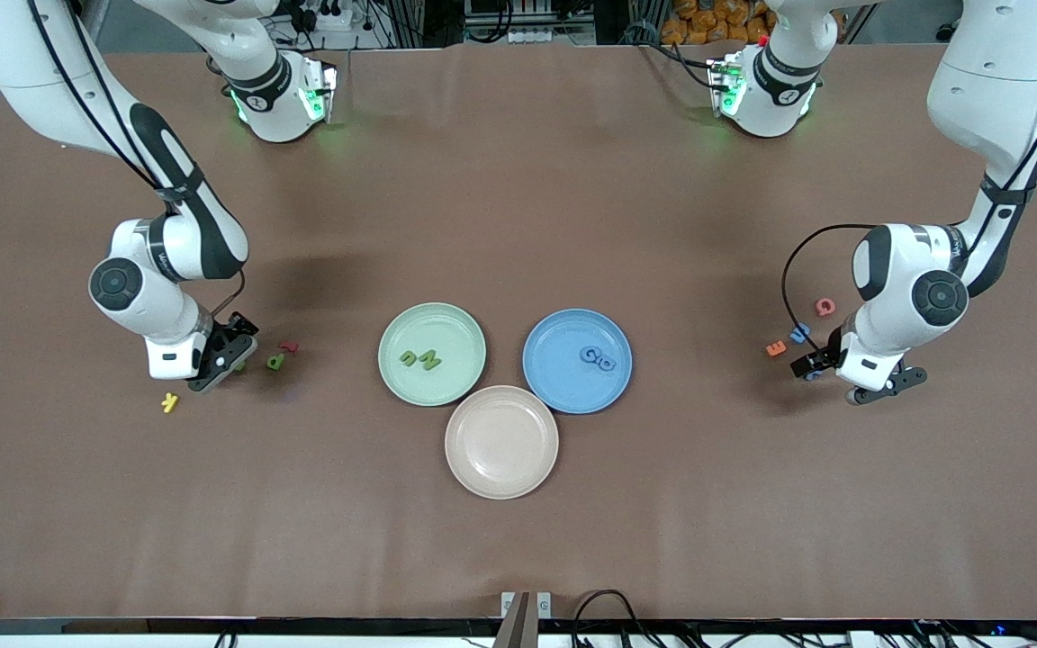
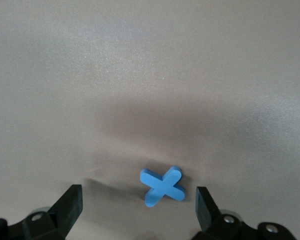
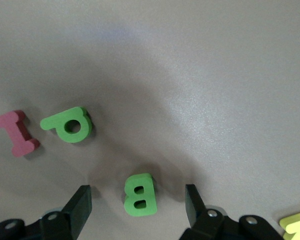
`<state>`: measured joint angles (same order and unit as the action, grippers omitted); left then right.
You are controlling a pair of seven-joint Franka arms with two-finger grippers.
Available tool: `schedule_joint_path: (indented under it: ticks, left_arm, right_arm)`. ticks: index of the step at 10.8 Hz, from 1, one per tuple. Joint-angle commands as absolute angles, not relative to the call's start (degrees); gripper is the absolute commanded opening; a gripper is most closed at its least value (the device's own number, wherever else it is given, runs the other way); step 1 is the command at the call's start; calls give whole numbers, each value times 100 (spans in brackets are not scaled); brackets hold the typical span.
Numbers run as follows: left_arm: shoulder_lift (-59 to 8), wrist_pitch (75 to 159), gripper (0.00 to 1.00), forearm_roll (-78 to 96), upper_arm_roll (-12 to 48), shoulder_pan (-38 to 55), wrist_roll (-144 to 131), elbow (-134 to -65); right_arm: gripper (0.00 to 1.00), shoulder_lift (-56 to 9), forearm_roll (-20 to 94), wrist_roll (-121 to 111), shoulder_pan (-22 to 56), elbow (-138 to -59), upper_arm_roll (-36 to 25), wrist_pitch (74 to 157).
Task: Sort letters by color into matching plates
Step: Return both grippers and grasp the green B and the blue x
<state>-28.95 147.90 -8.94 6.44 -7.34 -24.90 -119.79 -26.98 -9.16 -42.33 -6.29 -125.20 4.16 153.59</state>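
The beige plate (image 1: 501,442) is my landmark, lying nearest the front camera in the middle of the table. Just farther from the camera and touching its rim sit the pale green plate (image 1: 432,354), toward my right arm's end, and the blue plate (image 1: 577,360), toward my left arm's end. Two green letters (image 1: 420,359) lie in the green one, two blue letters (image 1: 598,358) in the blue one.

Well off from the beige plate toward my right arm's end, my right gripper (image 3: 138,207) is down at the table with its fingers spread either side of a green B (image 3: 139,195), not touching it. Close by lie a green p-shaped letter (image 3: 67,124), a red I (image 3: 17,133) and a yellow letter (image 1: 169,402).

Toward the other end, my left gripper (image 2: 138,210) is low over the table, fingers wide apart around a blue X (image 2: 161,186), with clear gaps on both sides. A little farther from the camera lie an orange E (image 1: 776,348), another blue letter (image 1: 800,334) and a red letter (image 1: 825,307).
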Motion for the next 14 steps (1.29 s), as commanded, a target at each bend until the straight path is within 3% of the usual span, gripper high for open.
schedule_joint_path:
  ticks: [1,2,6,10,14]
  left_arm:
    - [-2839,14889,38,-1028,633,-738,-2663,-12050]
    - [-2830,14880,0,-1028,633,-730,-2724,-12050]
    - [-2821,14880,0,-1028,624,-729,-2733,-12041]
    - [-2699,14862,0,-1028,633,-703,-2733,-12015]
    - [-2382,14818,0,-1028,703,-414,-2986,-11944]
  right_arm:
    - [64,-2672,-1098,-4289,-782,-12604,527,15486]
    - [55,-2672,-1107,-4280,-782,-12621,527,15495]
    - [24,-2672,-1107,-4280,-782,-12621,527,15495]
    - [17,-2619,-1090,-4193,-782,-12586,527,15434]
    - [17,-2532,-1028,-3623,-800,-12489,536,15320]
